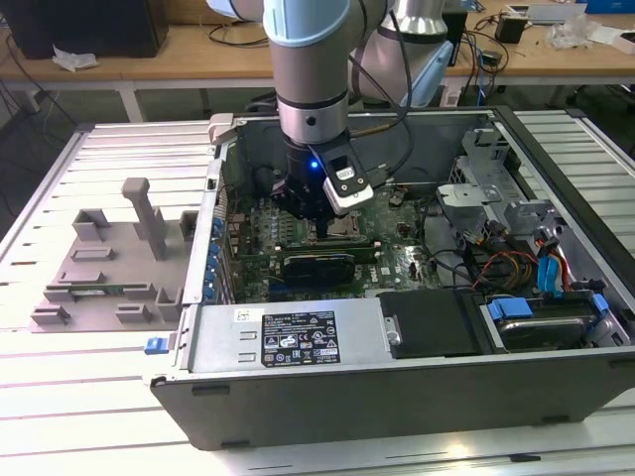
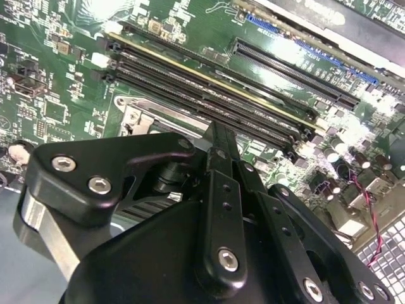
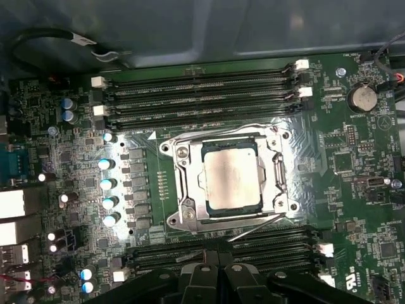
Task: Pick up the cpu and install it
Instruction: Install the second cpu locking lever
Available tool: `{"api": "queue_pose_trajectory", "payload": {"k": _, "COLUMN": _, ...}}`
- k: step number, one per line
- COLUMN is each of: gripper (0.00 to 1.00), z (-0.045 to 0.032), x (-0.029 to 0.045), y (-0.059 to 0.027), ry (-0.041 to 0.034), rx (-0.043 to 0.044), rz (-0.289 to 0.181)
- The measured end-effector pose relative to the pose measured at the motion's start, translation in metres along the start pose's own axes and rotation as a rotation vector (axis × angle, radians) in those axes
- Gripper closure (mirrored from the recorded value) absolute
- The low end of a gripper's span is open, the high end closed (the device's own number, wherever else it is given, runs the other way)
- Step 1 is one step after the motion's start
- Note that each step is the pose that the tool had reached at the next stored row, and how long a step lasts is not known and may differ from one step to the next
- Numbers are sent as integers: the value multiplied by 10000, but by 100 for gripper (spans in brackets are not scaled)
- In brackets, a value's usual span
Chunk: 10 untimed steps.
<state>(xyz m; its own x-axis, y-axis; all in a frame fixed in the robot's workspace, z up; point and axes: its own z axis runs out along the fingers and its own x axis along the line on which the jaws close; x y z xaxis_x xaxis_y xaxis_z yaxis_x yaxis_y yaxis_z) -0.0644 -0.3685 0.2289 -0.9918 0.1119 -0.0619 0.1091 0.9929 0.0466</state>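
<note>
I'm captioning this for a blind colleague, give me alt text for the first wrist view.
A silvery cpu sits in the metal-framed socket on a green motherboard, memory slots on two sides of it, with the black gripper at the picture's edge.

The arm stood near vertical, wrist pointing straight down, with a blue light lit on its lower section. The gripper hung at its lowest end. In the second wrist view, its black fingers were pressed together, holding nothing.

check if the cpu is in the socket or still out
In: the cpu lies flat inside the socket frame on the motherboard, in the first wrist view.
</note>
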Motion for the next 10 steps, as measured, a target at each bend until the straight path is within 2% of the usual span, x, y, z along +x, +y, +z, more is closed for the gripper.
{"api": "queue_pose_trajectory", "payload": {"k": 7, "gripper": 89, "z": 33, "x": 49, "y": -7, "ry": 3, "rx": -20, "rz": 1}}
{"api": "queue_pose_trajectory", "payload": {"k": 10, "gripper": 89, "z": 48, "x": 107, "y": -13, "ry": 2, "rx": -21, "rz": 2}}
